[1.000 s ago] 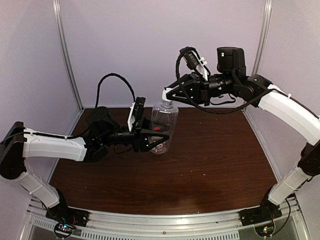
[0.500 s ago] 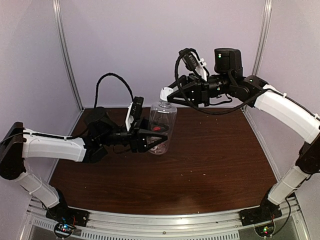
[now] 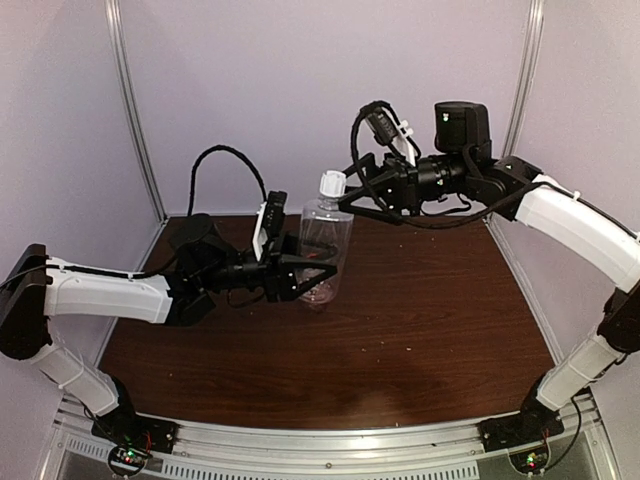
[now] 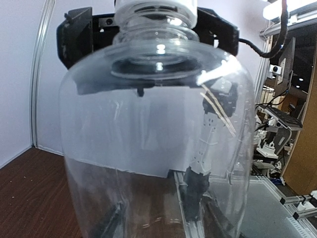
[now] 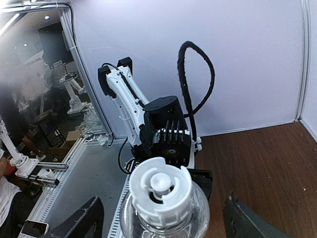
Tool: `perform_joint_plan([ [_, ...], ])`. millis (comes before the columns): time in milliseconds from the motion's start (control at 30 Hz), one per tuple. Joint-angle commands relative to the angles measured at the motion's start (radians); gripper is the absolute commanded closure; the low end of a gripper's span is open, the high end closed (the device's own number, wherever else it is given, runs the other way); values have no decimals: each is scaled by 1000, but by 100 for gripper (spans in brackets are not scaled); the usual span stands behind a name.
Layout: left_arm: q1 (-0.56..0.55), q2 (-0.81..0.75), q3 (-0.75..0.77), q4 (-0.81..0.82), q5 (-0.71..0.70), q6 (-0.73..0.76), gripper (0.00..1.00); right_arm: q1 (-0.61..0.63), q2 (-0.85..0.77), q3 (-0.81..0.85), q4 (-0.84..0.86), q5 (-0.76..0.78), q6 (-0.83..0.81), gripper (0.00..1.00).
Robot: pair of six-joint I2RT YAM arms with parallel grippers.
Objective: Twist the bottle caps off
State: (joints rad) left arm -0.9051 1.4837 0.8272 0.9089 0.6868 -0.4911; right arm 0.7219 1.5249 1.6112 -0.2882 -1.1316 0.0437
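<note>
We are pinching the clear bottle (image 3: 325, 245) upright near the worktop's (image 3: 430, 330) far edge with our left end effector (image 3: 308, 272). Our right end effector (image 3: 347, 197) is standing spread, and the white cap (image 5: 161, 191) is sitting centred just ahead of it.

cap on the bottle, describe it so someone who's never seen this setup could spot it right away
Over the dark wood table, the left gripper holds a clear bottle upright by its body. The cap sits on the bottle's neck, right in front of the open right gripper. It is a white piece, small and round, set against clear plastic and black grippers.
</note>
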Motion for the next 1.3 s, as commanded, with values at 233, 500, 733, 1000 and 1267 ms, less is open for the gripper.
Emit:
perform_joint_plan([
  [233,0,-29,52,-77,-121,72,56,28,-85,16,65,438,316,8],
  [500,0,-26,65,-127,-175,84,57,94,-56,57,-26,668,374,10],
  [733,1,-34,73,-164,-208,102,57,121,-33,72,-54,713,366,15],
  [1000,0,-40,72,-172,-218,107,57,128,-25,67,-70,734,358,25],
  [1267,0,-40,65,-172,-234,109,57,131,-31,42,-47,705,372,41],
])
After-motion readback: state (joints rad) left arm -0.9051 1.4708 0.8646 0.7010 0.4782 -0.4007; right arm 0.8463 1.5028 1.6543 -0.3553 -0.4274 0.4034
